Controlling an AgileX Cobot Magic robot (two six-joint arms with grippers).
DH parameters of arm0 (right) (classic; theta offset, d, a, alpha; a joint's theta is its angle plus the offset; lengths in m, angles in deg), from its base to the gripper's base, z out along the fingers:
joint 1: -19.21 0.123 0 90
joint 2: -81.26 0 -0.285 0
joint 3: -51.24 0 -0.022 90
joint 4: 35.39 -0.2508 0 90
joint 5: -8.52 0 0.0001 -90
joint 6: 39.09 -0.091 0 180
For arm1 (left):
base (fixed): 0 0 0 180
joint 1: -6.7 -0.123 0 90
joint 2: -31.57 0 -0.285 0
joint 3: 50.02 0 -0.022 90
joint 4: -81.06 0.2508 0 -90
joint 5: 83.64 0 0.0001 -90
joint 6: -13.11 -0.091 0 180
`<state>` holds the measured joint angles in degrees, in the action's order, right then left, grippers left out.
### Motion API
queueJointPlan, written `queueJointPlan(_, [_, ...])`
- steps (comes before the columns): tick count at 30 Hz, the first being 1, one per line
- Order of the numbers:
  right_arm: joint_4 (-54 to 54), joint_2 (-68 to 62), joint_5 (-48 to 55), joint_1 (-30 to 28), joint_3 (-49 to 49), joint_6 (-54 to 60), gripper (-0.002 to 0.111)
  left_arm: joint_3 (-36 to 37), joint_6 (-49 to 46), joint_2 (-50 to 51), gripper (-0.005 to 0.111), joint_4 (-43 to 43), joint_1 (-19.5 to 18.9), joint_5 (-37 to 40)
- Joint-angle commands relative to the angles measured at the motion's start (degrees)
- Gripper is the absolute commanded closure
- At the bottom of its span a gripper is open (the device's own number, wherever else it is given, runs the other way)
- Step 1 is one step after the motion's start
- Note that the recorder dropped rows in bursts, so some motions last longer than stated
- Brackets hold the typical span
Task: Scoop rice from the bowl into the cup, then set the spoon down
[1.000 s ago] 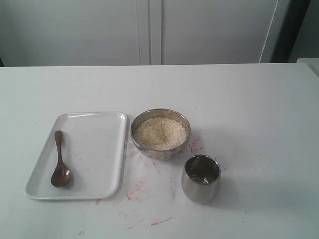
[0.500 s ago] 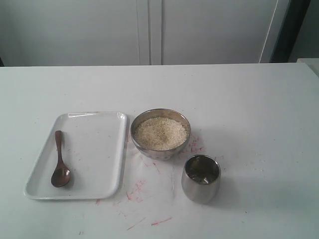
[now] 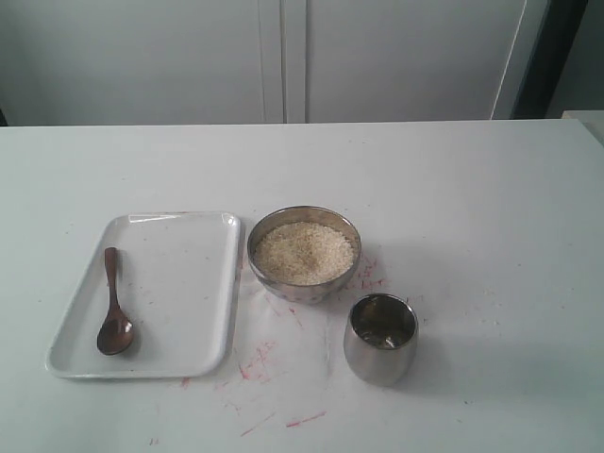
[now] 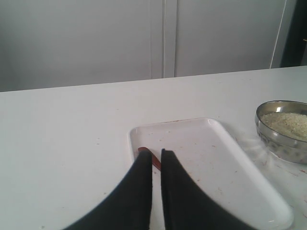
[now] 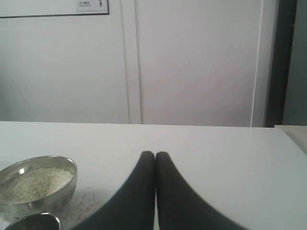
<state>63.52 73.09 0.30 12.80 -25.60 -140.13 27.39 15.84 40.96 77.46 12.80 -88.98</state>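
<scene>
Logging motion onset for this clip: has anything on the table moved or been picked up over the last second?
Nothing visibly changed. The spoon lies on the tray as before, the rice sits in the bowl, and the cup stands beside it.

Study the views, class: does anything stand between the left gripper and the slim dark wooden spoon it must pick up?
Nothing visible does. The slim dark wooden spoon lies alone on the white rectangular tray; in the left wrist view the left gripper lines up with it, jaws slightly apart.

Smooth matte black fingers; curved, tapering
</scene>
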Motion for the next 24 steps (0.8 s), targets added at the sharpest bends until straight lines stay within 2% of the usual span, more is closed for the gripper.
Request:
queueJointPlan(1, [1.0,0.4,-1.1,-0.4,-0.4,0.4,0.108,-0.2,0.1,0.1,0.092,-0.2,0.6,-0.6])
queueJointPlan(7, [-0.5,0.4,-0.6,-0.4,-0.4,0.8,0.108,-0.2,0.1,0.1,0.092,-0.2,0.6,-0.6])
queueJointPlan(9, [-2.5,0.4,2.1,-0.4,-0.4,5.8,0.108,-0.2,0.1,0.1,0.092,-0.2,0.6,-0.6])
queueJointPlan(15, [-27.8,0.4,5.5,-0.4,-0.4,31.2,0.108,-0.2,0.1,0.1,0.092,-0.2,0.6,-0.6])
queueJointPlan(18, [-44.6,0.4,8.8,-0.4,-0.4,45.6,0.108,-0.2,0.1,0.1,0.092,-0.2,0.6,-0.6])
queueJointPlan(21, [-61.1,0.4,14.7,-0.4,-0.4,62.4,0.108,-0.2,0.1,0.1,0.092,-0.2,0.6,-0.6])
queueJointPlan(24, [-74.1,0.4,15.9,-0.4,-0.4,78.6,0.108,-0.2,0.1,0.1,0.092,-0.2,0.6,-0.6])
